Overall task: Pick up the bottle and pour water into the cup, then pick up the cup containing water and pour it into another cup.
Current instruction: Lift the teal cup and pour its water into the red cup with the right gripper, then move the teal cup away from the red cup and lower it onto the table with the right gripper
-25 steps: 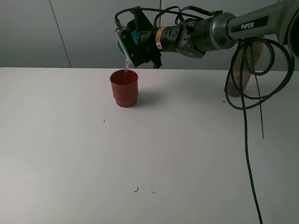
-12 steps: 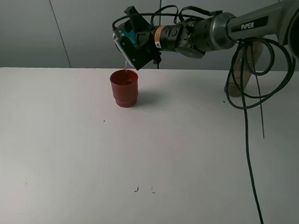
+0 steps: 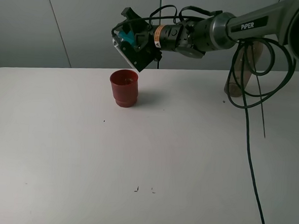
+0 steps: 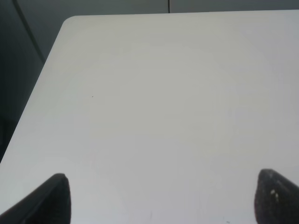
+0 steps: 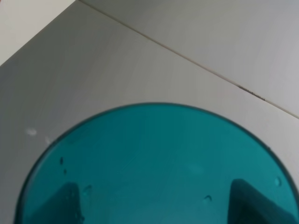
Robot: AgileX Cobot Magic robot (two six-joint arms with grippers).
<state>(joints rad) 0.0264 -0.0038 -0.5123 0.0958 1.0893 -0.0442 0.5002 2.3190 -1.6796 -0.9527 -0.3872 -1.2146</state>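
Teal translucent cup [image 3: 127,37] clamped between right gripper [image 3: 133,42] fingers, tipped mouth-down above red-brown cup [image 3: 124,87], which stands below fingertips on white table [image 3: 146,157]. No stream visible; droplets cling inside teal wall [image 5: 154,177]. Left gripper [image 4: 154,196] fingers spread wide, nothing between them, only bare table ahead. Bottle at back right of table, behind cables. Risks: drips landing outside red rim if wrist swings aside while tilted; wet plastic slipping in grip.
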